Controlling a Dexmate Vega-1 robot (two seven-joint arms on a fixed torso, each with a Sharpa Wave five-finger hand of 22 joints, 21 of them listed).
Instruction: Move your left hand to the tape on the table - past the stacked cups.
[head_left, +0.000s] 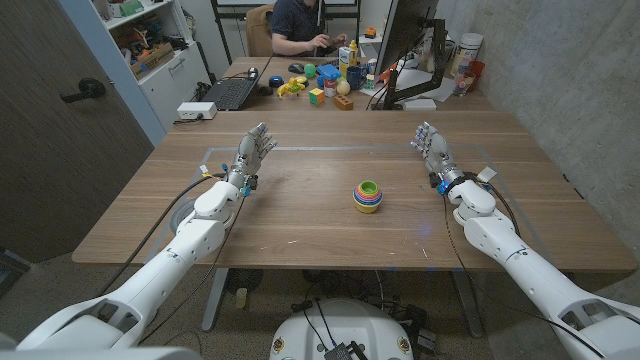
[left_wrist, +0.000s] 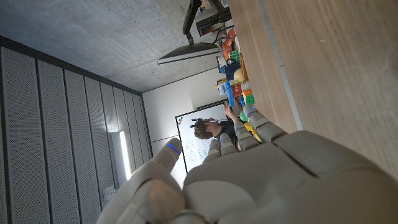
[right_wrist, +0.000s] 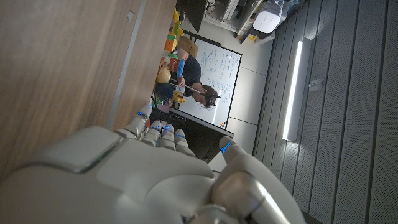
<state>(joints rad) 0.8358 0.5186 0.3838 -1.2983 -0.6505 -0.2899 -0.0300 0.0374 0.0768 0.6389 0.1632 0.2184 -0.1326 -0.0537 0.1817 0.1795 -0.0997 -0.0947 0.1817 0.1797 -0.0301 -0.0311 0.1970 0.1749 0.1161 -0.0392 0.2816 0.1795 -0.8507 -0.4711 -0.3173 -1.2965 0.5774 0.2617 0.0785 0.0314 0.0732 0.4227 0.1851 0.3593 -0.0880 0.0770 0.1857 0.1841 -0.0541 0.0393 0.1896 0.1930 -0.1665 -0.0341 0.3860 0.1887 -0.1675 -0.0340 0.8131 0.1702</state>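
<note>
Your left hand (head_left: 255, 152) stands at the table's (head_left: 300, 230) left side, fingers spread and holding nothing, so the reach looks unstarted. The stacked cups (head_left: 367, 196) sit near the middle, well apart from it. The tape is hard to find (perhaps the pale strip by the far edge). Your right hand (head_left: 432, 147) is spread too.

The seated person in the dark top (head_left: 296, 25) behind the wooden table is cut off at the head view's upper edge. The colourful toys (head_left: 320, 82) beside the black laptop (head_left: 229, 93) are too small to identify.
</note>
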